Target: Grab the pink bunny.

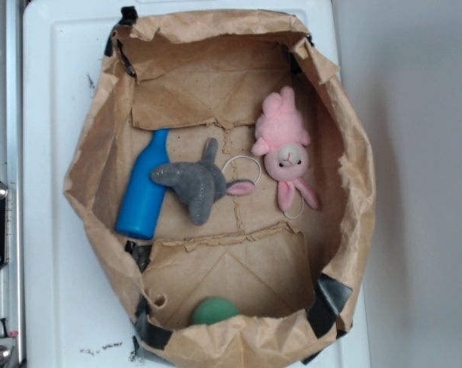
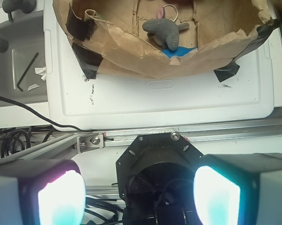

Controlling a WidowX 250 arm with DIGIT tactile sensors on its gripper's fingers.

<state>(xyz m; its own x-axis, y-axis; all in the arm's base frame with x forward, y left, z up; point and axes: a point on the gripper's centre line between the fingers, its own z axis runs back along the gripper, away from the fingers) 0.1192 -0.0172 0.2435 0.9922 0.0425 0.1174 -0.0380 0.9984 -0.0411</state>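
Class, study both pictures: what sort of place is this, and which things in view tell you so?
Probably a robot lab workbench, not a home. A taped brown paper bin of toys, including the pink bunny, sits on a white plastic lid beside an aluminium rail, with loose cables nearby and the gripper open.

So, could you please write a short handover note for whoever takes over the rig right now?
Gripper: open, holding nothing, parked well outside the paper bag, above the rail beside the white tray.
Pink bunny: lying inside the bag on its right side in the exterior view, apart from the other toys; hidden from the wrist view.
Grey plush toy lies mid-bag with the blue bottle on its left; a green ball sits at the near edge.
Done: nothing yet, bunny untouched.
Left: move over the bag, descend on the bunny, close and lift.
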